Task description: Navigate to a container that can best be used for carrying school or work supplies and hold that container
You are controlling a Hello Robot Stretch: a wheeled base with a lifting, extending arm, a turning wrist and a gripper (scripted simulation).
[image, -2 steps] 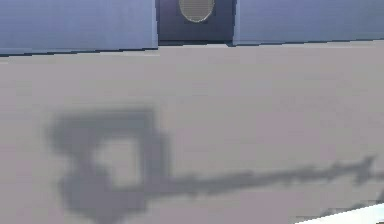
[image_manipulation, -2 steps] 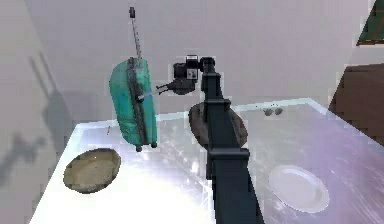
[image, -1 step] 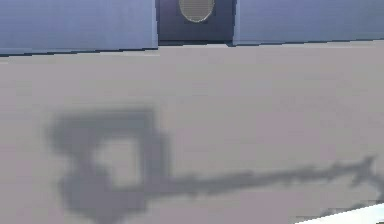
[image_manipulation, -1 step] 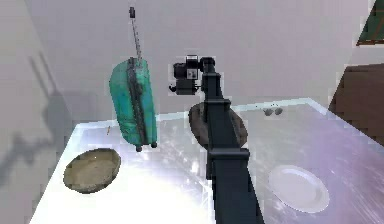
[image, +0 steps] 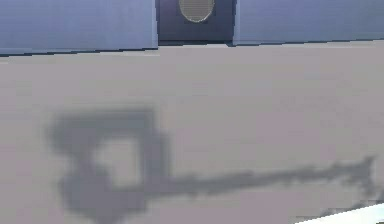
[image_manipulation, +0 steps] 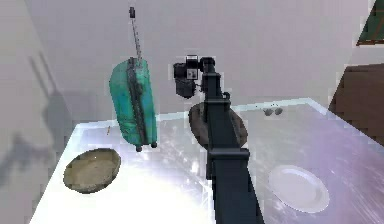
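Suitcase, teal and near upright with its handle pointing up, shows centre-left in your arm side view, just left of the end effector; whether that holds anything you cannot tell.

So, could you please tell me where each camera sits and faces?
Forward view: on the robot, facing ahead and somewhat down at grey floor and a blue wall.
Arm side view: on the robot's body, facing out sideways at a glass table and a teal suitcase; arm and claw show.
Shared: nothing I can match.
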